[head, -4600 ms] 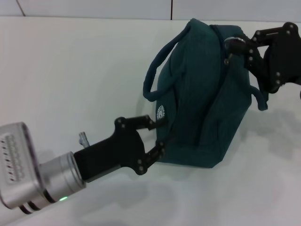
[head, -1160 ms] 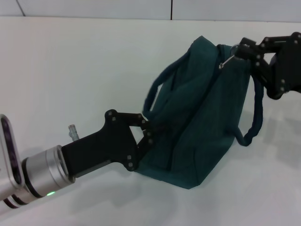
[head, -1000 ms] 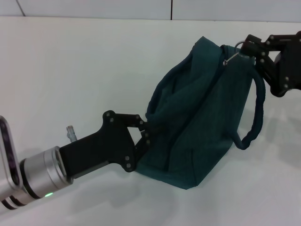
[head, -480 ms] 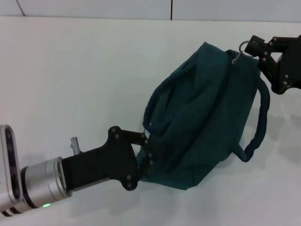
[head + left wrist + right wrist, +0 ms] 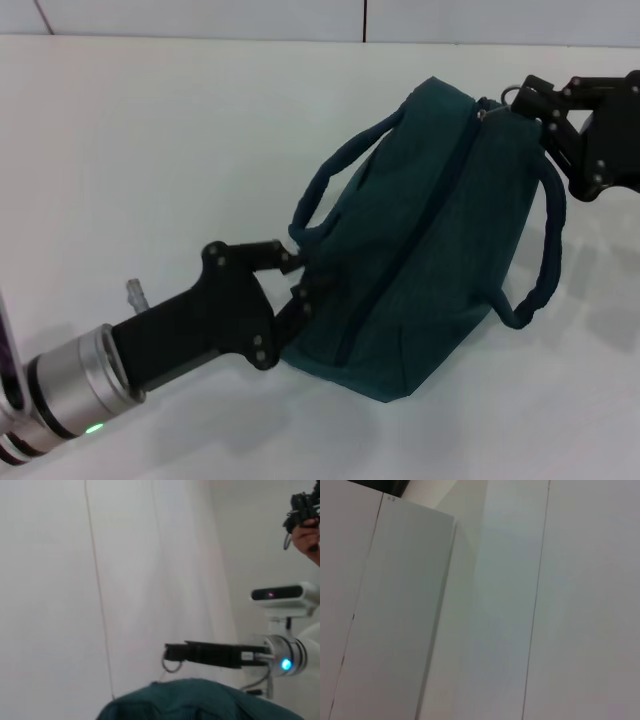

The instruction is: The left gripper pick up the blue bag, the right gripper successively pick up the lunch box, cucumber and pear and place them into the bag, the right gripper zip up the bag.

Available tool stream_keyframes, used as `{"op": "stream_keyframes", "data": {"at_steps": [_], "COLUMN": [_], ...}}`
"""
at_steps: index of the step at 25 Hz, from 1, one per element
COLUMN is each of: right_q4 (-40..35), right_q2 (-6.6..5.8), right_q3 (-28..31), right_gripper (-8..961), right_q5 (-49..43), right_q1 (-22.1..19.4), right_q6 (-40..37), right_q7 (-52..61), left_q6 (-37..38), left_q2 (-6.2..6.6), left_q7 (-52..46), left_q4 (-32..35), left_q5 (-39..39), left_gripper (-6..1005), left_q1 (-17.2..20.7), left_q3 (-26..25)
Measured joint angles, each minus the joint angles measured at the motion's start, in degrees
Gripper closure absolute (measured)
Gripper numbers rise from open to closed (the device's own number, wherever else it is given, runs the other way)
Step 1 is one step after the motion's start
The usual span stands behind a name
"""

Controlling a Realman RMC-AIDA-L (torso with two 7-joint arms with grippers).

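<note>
Teal fabric, soft and slack, sagging between two holds over the white table [image 5: 150,130]. At the left of the head view, left gripper [image 5: 296,277], green-lit wrist low in the corner, claw narrowed and clamped on the near end of the blue bag [image 5: 430,230] just below the root of the near handle [image 5: 335,175], cloth bunched between the fingertips [image 5: 284,256]. Next, the bag itself, tilted, near end low and far end lifted, underside close to or brushing the table (cannot tell which). Down the middle, zipper [image 5: 400,260] running the full length and, by the look of it, drawn closed. Lunch box, cucumber and pear nowhere in view; probably inside, to judge by the full, rounded body. Farther right, far handle [image 5: 548,240] dangling free in a loop. At the upper right, right gripper [image 5: 535,98] at the raised end, claw nearly closed, pinching the ring pull [image 5: 514,92]; same pinch seen from the left wrist view, ring pull [image 5: 171,665] hanging under the right gripper [image 5: 172,652] above the blue bag [image 5: 200,700]. Likely moderate weight with shifting contents, no stiffness, nothing slippery or fragile on the outside. Best held by seam, end panel or handle root, not by loose mid-panel cloth; ring pull fit only for sliding, not for bearing the load.
</note>
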Motion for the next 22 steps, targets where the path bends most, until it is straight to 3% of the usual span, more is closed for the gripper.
{"op": "stream_keyframes", "data": {"at_steps": [5,8,14,18,22], "right_q4": [0.0,0.1,0.2,0.6,1.8], "right_q2": [0.08,0.09,0.09,0.15,0.18], "right_q3": [-0.1,-0.1,-0.1,-0.1,-0.1], "right_gripper": [933,933,932,932,932], "right_q5": [0.0,0.0,-0.3,-0.3,-0.3], "right_q1": [0.5,0.8,1.0,1.1,1.8], "right_q6": [0.4,0.5,0.6,0.3,0.1], "right_q7": [-1.1,-1.1,-1.7,-2.8,-4.0], "left_q6": [2.1,3.6,2.8,-1.5,-8.6], "left_q2": [-0.16,0.03,0.97,2.05,2.81], "left_q7": [-0.3,-5.3,-25.1,-38.5,-49.2], "left_q4": [-0.3,0.5,9.6,14.8,15.9], "left_q5": [-2.4,-2.5,-1.9,-1.8,-1.2], "left_gripper": [806,710,463,277,218], "left_q1": [0.5,0.0,-2.3,-5.6,-9.7], "left_q3": [0.2,0.1,0.1,0.1,0.2]}}
